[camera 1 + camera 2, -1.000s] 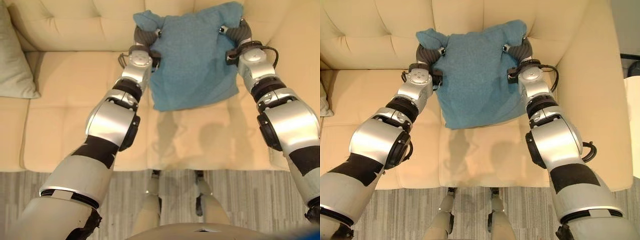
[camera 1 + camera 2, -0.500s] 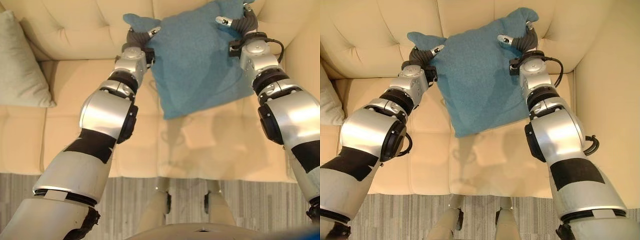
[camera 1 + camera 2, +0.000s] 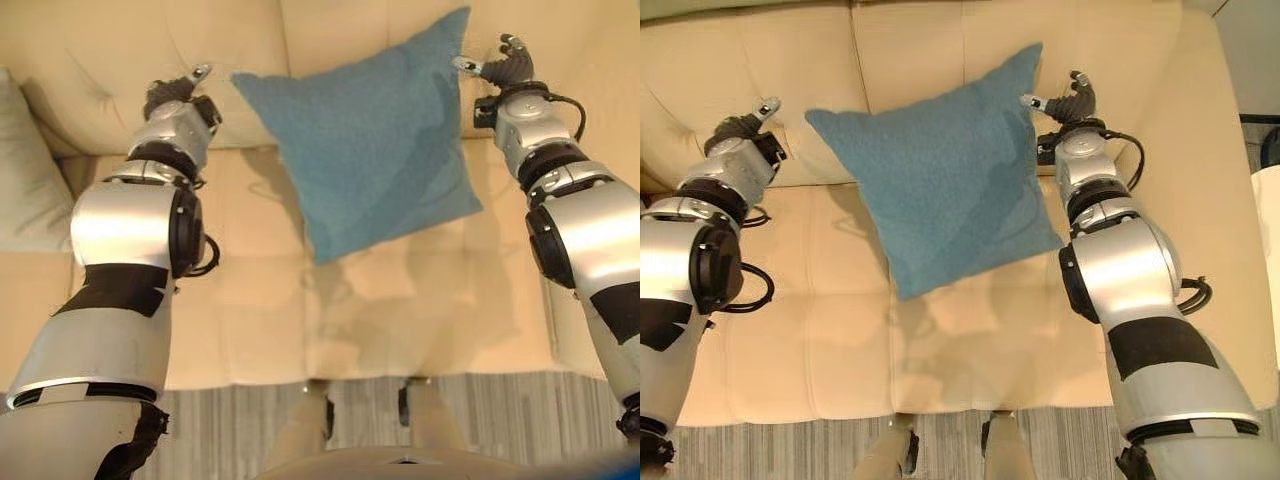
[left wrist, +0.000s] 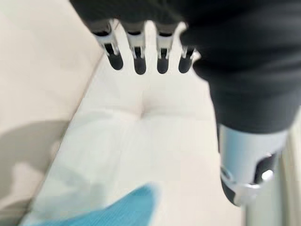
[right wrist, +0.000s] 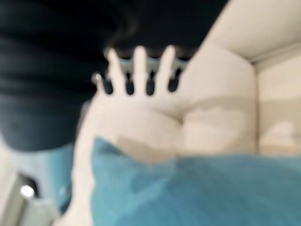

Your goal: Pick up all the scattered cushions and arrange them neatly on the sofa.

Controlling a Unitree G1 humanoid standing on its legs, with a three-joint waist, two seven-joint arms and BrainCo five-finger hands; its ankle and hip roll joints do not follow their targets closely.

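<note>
**Both hands open, cushion free**

Our left hand [image 3: 172, 95] and right hand [image 3: 1072, 100] hold nothing, fingers straight. Between them the blue cushion [image 3: 940, 185] leans tilted against the cream sofa [image 3: 790, 290] backrest, just beside our right fingertips.

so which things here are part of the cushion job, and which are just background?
Job:
- blue cushion, leaning on the sofa back
- grey cushion, at the left end
- sofa
- left hand, open
- right hand, open

Background:
- striped rug
</note>
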